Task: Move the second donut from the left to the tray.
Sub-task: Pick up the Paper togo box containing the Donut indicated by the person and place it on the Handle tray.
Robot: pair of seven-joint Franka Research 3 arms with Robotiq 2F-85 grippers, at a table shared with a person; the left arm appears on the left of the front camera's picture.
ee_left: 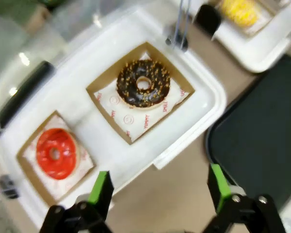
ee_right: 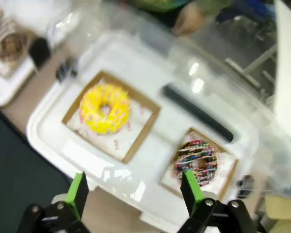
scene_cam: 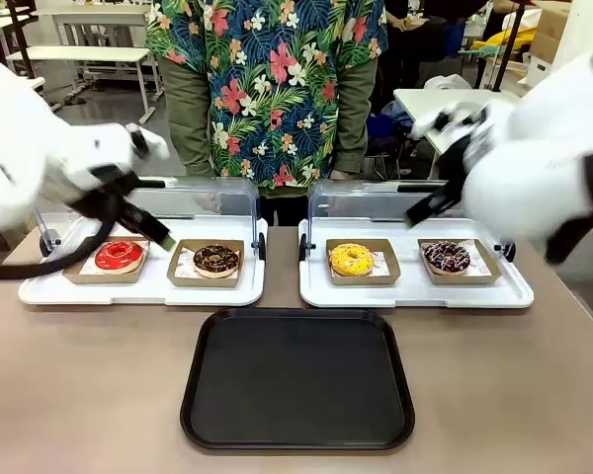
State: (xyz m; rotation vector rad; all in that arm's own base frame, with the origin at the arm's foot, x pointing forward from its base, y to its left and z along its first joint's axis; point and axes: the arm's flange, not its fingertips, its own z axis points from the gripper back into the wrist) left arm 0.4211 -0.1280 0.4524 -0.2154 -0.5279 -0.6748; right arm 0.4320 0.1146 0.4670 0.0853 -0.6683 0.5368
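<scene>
Chocolate-glazed round donut with pale sprinkles (scene_cam: 216,260) sits in a shallow brown cardboard box (ee_left: 177,78) at centre-left of the front view, on a white display tray (scene_cam: 143,291). Motion blur smears both arms and both wrist views. A large flat black tray (scene_cam: 296,380) lies at bottom centre, its edge cropped in the left wrist view. The left gripper (ee_left: 160,187) hovers with its fingers spread wide, empty, touching nothing; the right gripper (ee_right: 136,189) likewise gapes, empty.

Front cam: wide, facing person (scene_cam: 277,89) across table (scene_cam: 79,395). Wrist cams: close, looking down; left shares tray (ee_left: 262,136) with front.
</scene>
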